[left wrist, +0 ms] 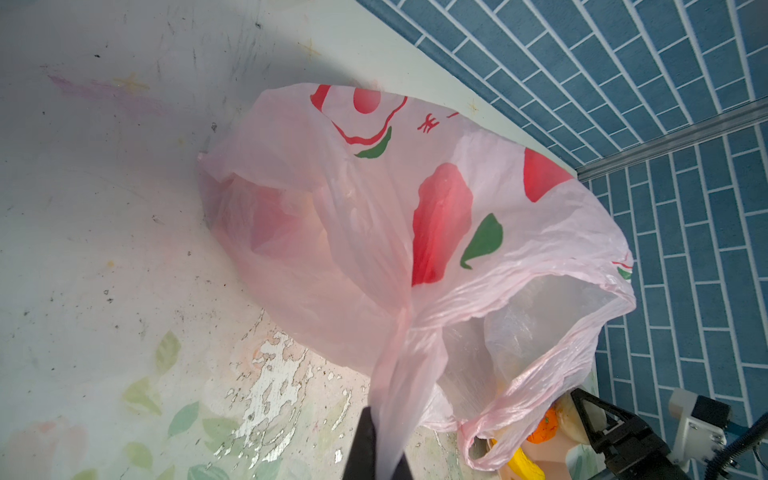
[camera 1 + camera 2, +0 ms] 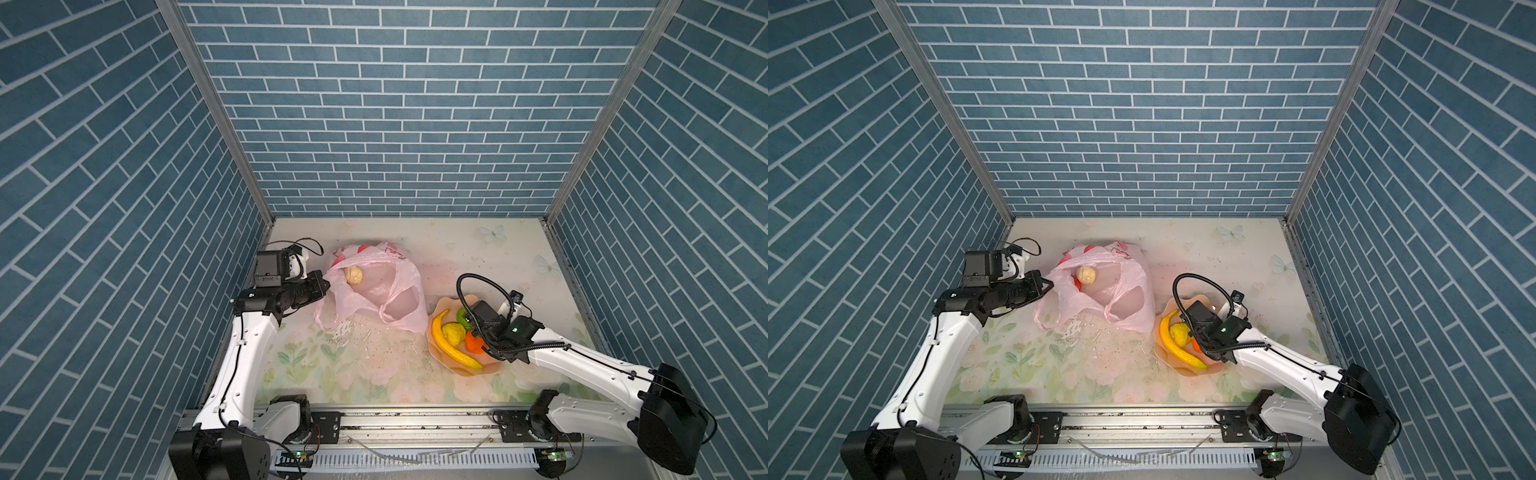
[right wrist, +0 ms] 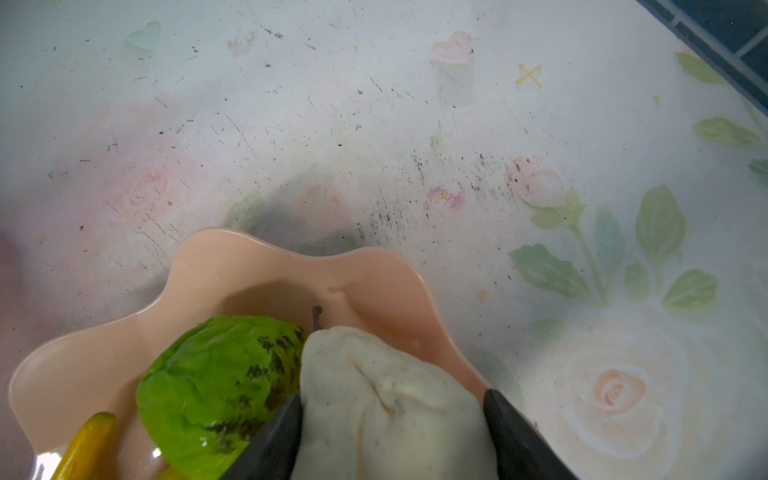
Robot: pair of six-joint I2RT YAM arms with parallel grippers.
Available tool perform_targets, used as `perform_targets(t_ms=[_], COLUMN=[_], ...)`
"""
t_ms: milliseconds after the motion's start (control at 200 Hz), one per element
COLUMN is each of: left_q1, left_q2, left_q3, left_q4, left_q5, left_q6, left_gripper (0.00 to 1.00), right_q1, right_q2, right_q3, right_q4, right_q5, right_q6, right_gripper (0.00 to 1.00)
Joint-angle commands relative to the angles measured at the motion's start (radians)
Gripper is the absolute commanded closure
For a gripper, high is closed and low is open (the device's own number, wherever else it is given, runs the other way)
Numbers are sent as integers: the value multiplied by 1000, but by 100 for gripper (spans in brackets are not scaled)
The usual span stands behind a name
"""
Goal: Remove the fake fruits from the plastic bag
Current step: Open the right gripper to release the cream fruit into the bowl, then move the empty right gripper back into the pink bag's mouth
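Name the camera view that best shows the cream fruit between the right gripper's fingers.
Right wrist view: the cream fruit fills the foreground between the right gripper's fingers, stem visible, over the bowl. In both top views the right arm hides it. The left wrist view gives at most a pale, unclear sliver.

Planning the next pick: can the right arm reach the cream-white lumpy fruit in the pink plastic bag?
Probably, once free: the left gripper holds the pink plastic bag open, the cream-white lumpy fruit lies exposed, but the right gripper has a pale pear between its fingers over the peach bowl.
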Motion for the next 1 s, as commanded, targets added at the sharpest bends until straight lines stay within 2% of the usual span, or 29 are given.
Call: perform_targets(t_ms=[0,230,320,390,450,550,630,795,920,995], left_q1=[-5,-5,-5,-5,-5,-5,-5,-5,-5,-6], left_q2=[2,-21,-31,-37,-40,-51,-69,-126,-149,-150], left_q3=[29,17,16,18,19,21,18,-4,-23,-26], left_q4=[-33,-62,-83,-101,-120,-179,-231,-292,-281,-261], left_q5=[5,3,-8,-15,-16,-27,-42,-70,-66,-56], left_q6=[20,26,36,43,50,70,84,71,31,9], left_gripper=[100,100,99,99,100,100,100,100,100,100], right_q1=[-11,-12,-11,-12,-10,-12,2,155,242,272], right_q2=[-29,-35,-39,-41,-46,-35,14,168,276,349], right_q3=[41,158,215,268,309,372,447,633,710,752], right_q4=[-45,-114,-142,-150,-113,38,124,188,255,259], right_q5=[22,32,50,61,47,-113,-280,-432,-600,-647], right_q6=[-43,-176,-234,-299,-392,-619,-736,-954,-1024,-1067], right_gripper=[29,25,20,20,25,36,45,58,68,74])
